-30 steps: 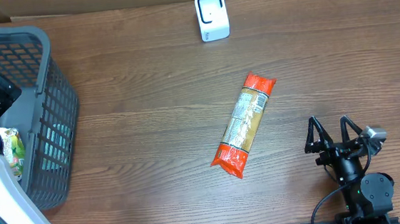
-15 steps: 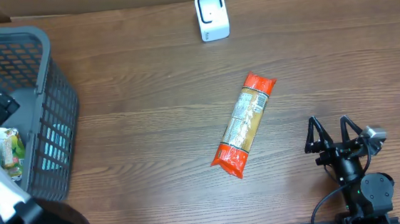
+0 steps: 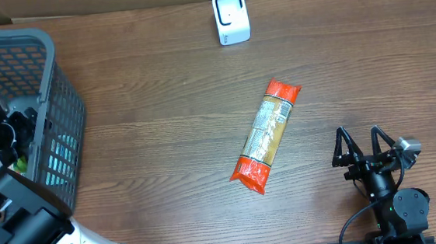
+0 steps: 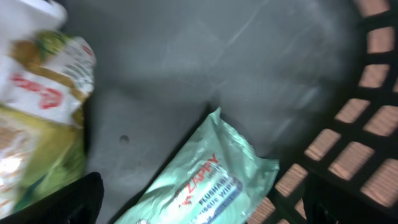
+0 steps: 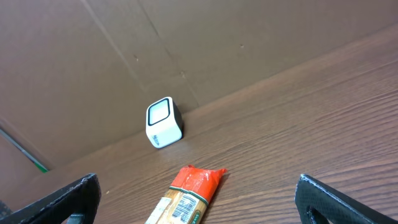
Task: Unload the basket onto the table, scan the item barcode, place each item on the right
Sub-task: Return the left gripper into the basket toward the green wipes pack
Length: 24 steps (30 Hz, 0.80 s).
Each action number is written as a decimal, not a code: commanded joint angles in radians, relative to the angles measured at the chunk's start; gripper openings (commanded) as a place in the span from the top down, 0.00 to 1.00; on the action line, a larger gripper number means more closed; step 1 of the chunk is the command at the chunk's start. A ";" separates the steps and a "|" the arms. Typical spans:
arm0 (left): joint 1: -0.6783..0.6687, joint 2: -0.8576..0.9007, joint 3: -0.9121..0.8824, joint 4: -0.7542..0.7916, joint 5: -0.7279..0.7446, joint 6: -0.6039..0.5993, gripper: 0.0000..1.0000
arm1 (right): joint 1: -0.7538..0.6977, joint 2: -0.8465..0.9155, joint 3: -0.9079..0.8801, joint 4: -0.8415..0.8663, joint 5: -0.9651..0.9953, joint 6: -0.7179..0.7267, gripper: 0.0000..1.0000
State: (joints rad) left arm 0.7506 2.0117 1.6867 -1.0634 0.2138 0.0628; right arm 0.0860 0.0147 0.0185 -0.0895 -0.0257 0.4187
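Observation:
A long pasta pack (image 3: 266, 134) with orange ends lies at mid-table, its barcode label (image 5: 181, 210) facing up. The white scanner (image 3: 231, 16) stands at the back edge, also seen from the right wrist as a white scanner (image 5: 163, 122). My left gripper (image 3: 5, 127) is down inside the grey basket (image 3: 53, 88), open, its jaws on either side of a pale green wipes pack (image 4: 208, 183) without touching it. A yellow-green snack bag (image 4: 37, 124) lies beside the wipes. My right gripper (image 3: 360, 147) rests open at the front right, pointed level toward the back edge.
The basket's lattice wall (image 4: 354, 155) is close on the right of my left gripper (image 4: 205, 210). A cardboard wall (image 5: 186, 43) runs behind the scanner. Bare wooden table (image 3: 157, 134) lies between basket and pasta pack.
My left gripper has dropped deeper into the basket, and the left arm has swung in over the basket's near corner. The right arm and the pasta pack have not moved.

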 commanded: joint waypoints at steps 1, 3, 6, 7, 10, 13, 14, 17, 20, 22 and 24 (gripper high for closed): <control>0.000 0.050 0.018 -0.009 0.024 0.024 0.07 | 0.005 -0.011 -0.011 0.008 -0.002 -0.001 0.00; 0.001 0.071 0.018 -0.014 0.023 0.024 0.07 | 0.005 -0.011 -0.011 0.008 -0.002 -0.001 0.00; 0.001 0.095 0.018 -0.027 0.023 0.024 0.07 | 0.005 -0.011 -0.011 0.008 -0.002 -0.001 0.00; 0.001 0.105 0.017 -0.032 0.023 0.025 0.07 | 0.005 -0.011 -0.011 0.008 -0.002 -0.001 0.00; 0.001 0.124 0.017 -0.045 0.023 0.024 0.06 | 0.005 -0.011 -0.011 0.008 -0.002 -0.001 0.00; 0.001 0.145 0.016 -0.056 0.023 0.024 0.05 | 0.005 -0.011 -0.011 0.008 -0.002 -0.001 0.00; 0.001 0.155 0.016 -0.058 0.023 0.024 0.05 | 0.005 -0.011 -0.011 0.008 -0.002 -0.001 0.00; -0.001 0.187 0.015 -0.064 0.023 0.024 0.05 | 0.005 -0.011 -0.011 0.008 -0.002 -0.001 0.00; -0.005 0.209 0.014 -0.066 0.023 0.024 0.05 | 0.005 -0.011 -0.011 0.008 -0.002 -0.001 0.00; -0.009 0.223 0.013 -0.066 0.023 0.024 0.07 | 0.005 -0.011 -0.011 0.008 -0.002 -0.001 0.00; -0.012 0.235 0.011 -0.066 0.023 0.024 0.14 | 0.005 -0.011 -0.011 0.008 -0.002 -0.001 0.00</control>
State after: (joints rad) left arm 0.7498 2.1643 1.7073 -1.1332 0.2157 0.0631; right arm 0.0860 0.0147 0.0185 -0.0891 -0.0257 0.4183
